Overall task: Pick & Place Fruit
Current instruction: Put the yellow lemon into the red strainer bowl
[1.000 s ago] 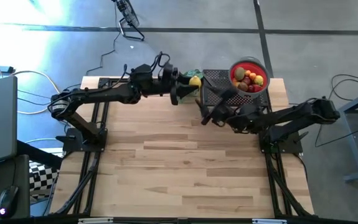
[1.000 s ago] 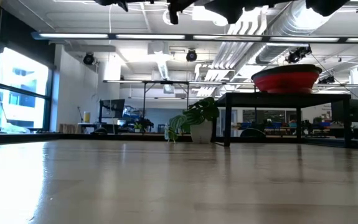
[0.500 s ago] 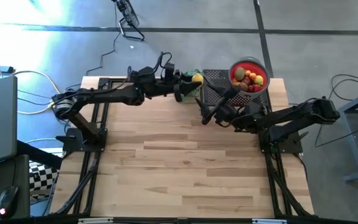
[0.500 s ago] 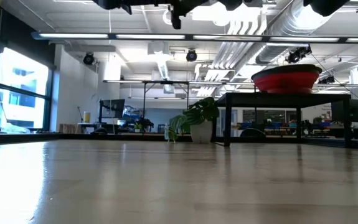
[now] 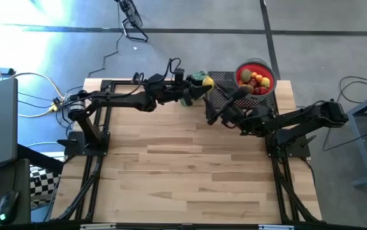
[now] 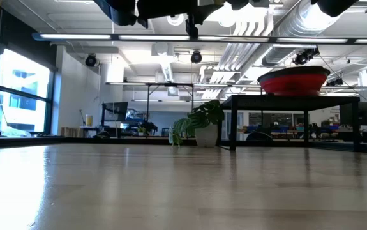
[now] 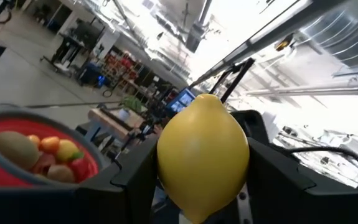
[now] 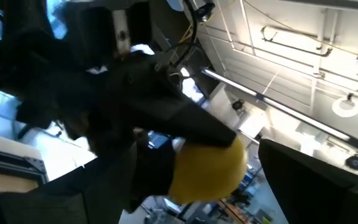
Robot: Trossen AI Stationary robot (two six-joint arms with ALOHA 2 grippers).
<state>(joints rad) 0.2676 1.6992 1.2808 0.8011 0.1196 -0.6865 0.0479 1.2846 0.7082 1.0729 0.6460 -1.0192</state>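
Note:
A yellow toy lemon (image 7: 202, 155) sits between the fingers of my left gripper (image 5: 199, 84), high over the table's far edge, just left of the black stand (image 5: 224, 92). On that stand is the red bowl (image 5: 254, 78) with several small fruits (image 7: 48, 155) in it. My right gripper (image 5: 216, 114) hangs open in front of the stand, holding nothing and facing the lemon (image 8: 207, 168) and the left arm. My left gripper pinches the lemon across its wide middle (image 7: 166, 158), one finger (image 7: 135, 180) on each side. The fingers reach in from the table's left, slanting a little upward. The lemon is lifted clear, its pointed ends standing across the fingers.
A green leafy plant (image 6: 199, 121) in a white pot stands on the table beside the stand's left leg, below the left gripper. The stand's black top (image 6: 292, 99) holds the bowl (image 6: 293, 80) well above the table. The wooden tabletop (image 5: 189, 166) stretches toward the near edge.
My left gripper has carried the lemon toward the table's right, closer to the stand and the red bowl, rolling a little about its own axis. Its grip on the lemon is unchanged.

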